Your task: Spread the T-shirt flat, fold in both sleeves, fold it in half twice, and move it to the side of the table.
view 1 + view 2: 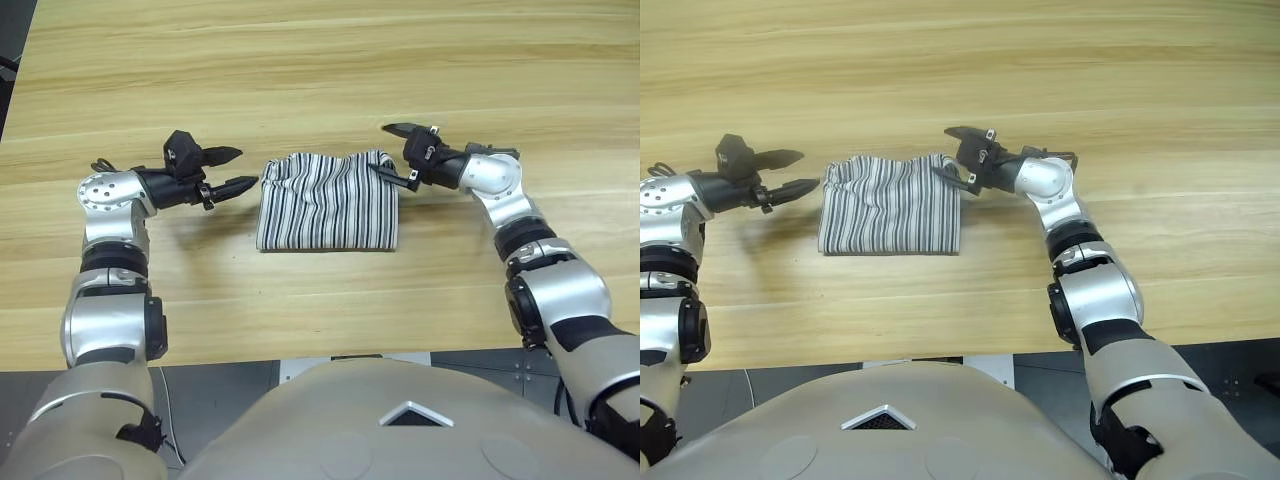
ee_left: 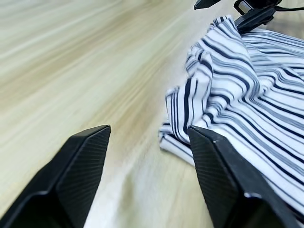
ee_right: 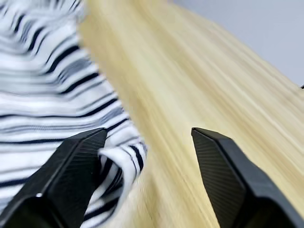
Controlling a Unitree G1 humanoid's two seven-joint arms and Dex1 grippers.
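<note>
Left eye view: folded T-shirt (image 1: 328, 205) on the wood-grain table (image 1: 300, 60), left end effector (image 1: 248, 167) and right end effector (image 1: 380, 147) both released.

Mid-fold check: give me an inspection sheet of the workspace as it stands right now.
Surface: wooden table, light planks.
Job's things: striped T-shirt, folded into a rough rectangle at mid-table, far edge bunched, not yet moved to the side.
Clutter: nothing seen.
Pincers: left pincer open, just off the T-shirt's far left corner; right pincer open at the far right corner, one finger against the cloth.
Cables: thin black wire looped at the left wrist.
Surroundings: grey floor below the table's near edge.
</note>
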